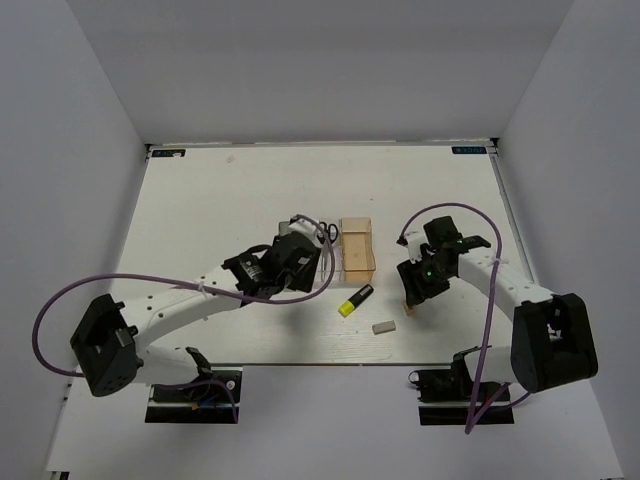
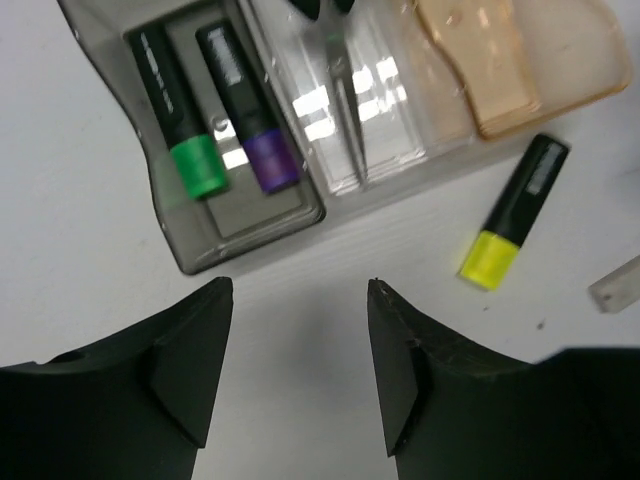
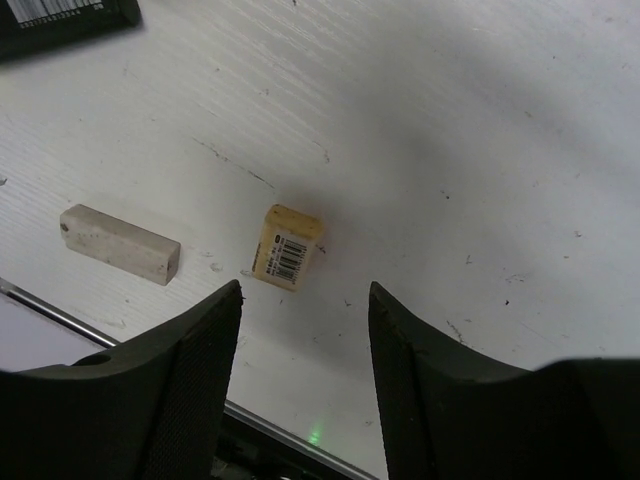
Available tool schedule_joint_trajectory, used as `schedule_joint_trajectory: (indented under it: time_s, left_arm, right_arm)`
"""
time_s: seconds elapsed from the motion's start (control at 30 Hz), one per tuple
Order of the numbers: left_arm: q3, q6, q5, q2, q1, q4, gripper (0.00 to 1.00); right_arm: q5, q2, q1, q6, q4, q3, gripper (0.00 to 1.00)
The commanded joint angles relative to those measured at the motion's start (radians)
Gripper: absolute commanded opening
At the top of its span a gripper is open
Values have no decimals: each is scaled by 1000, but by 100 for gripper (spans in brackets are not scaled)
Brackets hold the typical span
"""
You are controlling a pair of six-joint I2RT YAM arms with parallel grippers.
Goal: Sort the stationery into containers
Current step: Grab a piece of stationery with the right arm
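- Left gripper (image 2: 295, 370): jaws wide with nothing between them. It hangs over bare table (image 1: 200, 200) just before the dark grey bin (image 2: 255, 240).
- Dark grey bin: holds the green-ended highlighter (image 2: 180, 110) and the purple-ended highlighter (image 2: 245, 100), lying side by side.
- Clear bin (image 2: 390, 110): the middle one of the row. It holds the black-handled scissors (image 2: 347, 120); only the blades are plain in the left wrist view.
- Orange bin (image 2: 520, 70): at the right end of the row, with nothing to be made out inside it.
- Yellow-ended highlighter (image 2: 512, 215): lies unsorted on the table, just in front of the orange bin.
- Right gripper (image 3: 305, 370): jaws wide and empty, poised above the beige eraser (image 3: 285, 248), which lies on the table slightly ahead of the gap between the jaws.
- Grey eraser (image 3: 120, 243): flat on the table near the beige one and apart from it.
- Step in hand (judged): two bins are served; three items remain out, and the right arm is lining up to pick the beige eraser.
- Next move (judged): bring the jaws forward over the small block, lower them to straddle it, close gently, then carry it to the orange bin. The left arm is well placed to take the yellow-ended highlighter across its body to the dark grey bin.
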State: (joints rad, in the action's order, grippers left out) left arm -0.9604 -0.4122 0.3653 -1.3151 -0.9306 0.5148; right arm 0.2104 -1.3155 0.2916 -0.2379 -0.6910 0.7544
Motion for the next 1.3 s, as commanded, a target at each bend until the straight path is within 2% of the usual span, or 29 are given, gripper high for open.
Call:
schedule_joint_trajectory:
  time_s: [0.0,0.1,0.27,0.4,0.57,0.73,0.97,1.03,1.07,1.17,1.27]
  left_arm:
    - [49,-11,55,80,-48,-45,67]
    - [115,-23,102,100,-131,-67,67]
    - [218,-46,191,151,-206,-104,67]
    - [245,-43,247,180,-276,-105,67]
    - [270,-56,297,182,-313,-111,67]
    - [301,-69,334,183,-346,-133,67]
    - [305,-91,362,162,-376,-114,67]
    - [305,-94,368,162,-381,-108,67]
    - [307,-94,369,163,-384,-108,67]
    - [308,-97,385,162,-402,-108,67]
    - [311,-91,391,152,-428,-108,67]
  right_arm:
    - [-22,-30,6,51,-1,-4,57]
    - [-2,-54,11,67,8,-7,57]
    - [-8,-91,29,101,30,-18,57]
    - [-37,-108,52,132,57,-27,57]
    - [-115,-146,75,166,67,-17,55]
    - [-158,-166,93,180,76,-7,43]
    - [-167,-176,110,181,73,-3,34]
    - [-163,-168,106,183,73,-7,28]
    - [-163,-160,106,183,74,-12,21]
    - [-157,-123,100,178,70,-7,18]
    - [-129,40,96,138,96,-9,14]
